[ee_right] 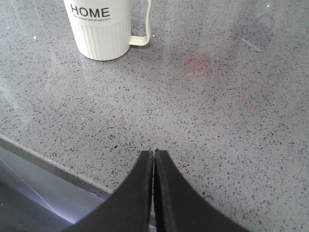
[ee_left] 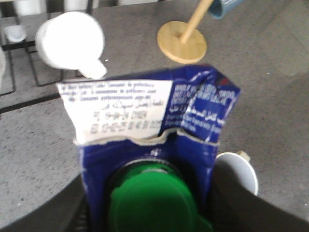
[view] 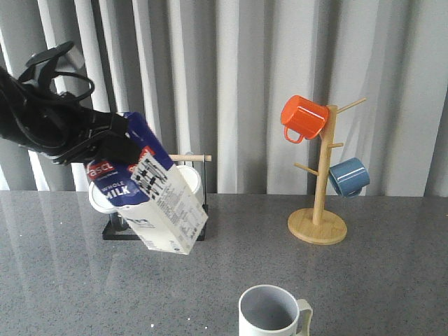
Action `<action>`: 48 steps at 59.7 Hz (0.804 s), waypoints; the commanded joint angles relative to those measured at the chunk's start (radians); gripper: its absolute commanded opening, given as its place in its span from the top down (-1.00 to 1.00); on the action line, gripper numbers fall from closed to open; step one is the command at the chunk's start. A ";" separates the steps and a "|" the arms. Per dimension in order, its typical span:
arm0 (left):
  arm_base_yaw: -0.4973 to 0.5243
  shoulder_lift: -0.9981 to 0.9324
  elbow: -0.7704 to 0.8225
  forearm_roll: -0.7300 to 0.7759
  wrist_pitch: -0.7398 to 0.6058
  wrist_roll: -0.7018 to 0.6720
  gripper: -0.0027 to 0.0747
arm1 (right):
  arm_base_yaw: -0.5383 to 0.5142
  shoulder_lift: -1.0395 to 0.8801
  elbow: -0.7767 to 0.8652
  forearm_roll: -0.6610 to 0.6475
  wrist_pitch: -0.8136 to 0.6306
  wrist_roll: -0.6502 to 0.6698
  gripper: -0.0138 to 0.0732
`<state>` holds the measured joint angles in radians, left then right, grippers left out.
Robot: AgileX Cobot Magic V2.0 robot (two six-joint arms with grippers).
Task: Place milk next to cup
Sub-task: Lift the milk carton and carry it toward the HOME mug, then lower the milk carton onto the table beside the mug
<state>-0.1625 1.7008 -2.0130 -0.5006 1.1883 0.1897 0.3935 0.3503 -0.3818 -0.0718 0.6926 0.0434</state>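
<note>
Milk [view: 162,198] hangs in the air at the left of the front view, tilted hard with its base swung down toward the middle of the counter [view: 378,280], held near its top by the left gripper [view: 115,148]. The cup [view: 269,312] stands at the near edge, well apart from the carton. Judging from that lean, the carton could land on one bottom edge and topple if it is let go before it is righted, and a low swing toward the cup could knock the cup. Behind it a black rack [view: 122,227] with white mugs [view: 105,199] sits close, so a backward sweep could clip them; the mug tree [view: 318,203] with orange and blue mugs stands well clear at the right. In the left wrist view the dark fingers [ee_left: 231,203] pinch the carton [ee_left: 154,121] on both sides by the green cap [ee_left: 152,200]; the gable top is torn and creased, blue and white, so the grip on soft card may slip. In the right wrist view the right gripper [ee_right: 154,159] hovers with fingers pressed together over bare counter, the ribbed white "HOME" cup [ee_right: 102,29] well ahead of it.
</note>
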 commanded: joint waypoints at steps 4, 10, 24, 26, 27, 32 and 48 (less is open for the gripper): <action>-0.071 0.027 -0.084 0.021 0.019 -0.056 0.95 | 0.002 0.008 -0.024 -0.006 -0.069 -0.001 0.70; -0.117 0.067 -0.084 0.048 0.058 -0.056 0.95 | 0.002 0.008 -0.024 -0.006 -0.069 -0.001 0.70; -0.204 0.124 -0.084 0.179 0.060 -0.116 0.95 | 0.002 0.008 -0.024 -0.006 -0.069 -0.001 0.70; -0.213 0.130 -0.084 0.181 0.060 -0.127 0.95 | 0.002 0.008 -0.024 -0.006 -0.069 -0.001 0.70; -0.217 0.134 -0.084 0.181 0.060 -0.132 0.95 | 0.002 0.008 -0.024 -0.006 -0.069 -0.001 0.70; -0.240 0.156 -0.084 0.176 0.060 -0.135 0.95 | 0.002 0.008 -0.024 -0.006 -0.069 -0.001 0.70; -0.283 0.197 -0.078 0.234 0.060 -0.151 0.95 | 0.002 0.008 -0.024 -0.006 -0.068 -0.001 0.70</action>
<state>-0.4333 1.9447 -2.0676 -0.2790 1.2665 0.0611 0.3935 0.3503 -0.3818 -0.0718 0.6926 0.0434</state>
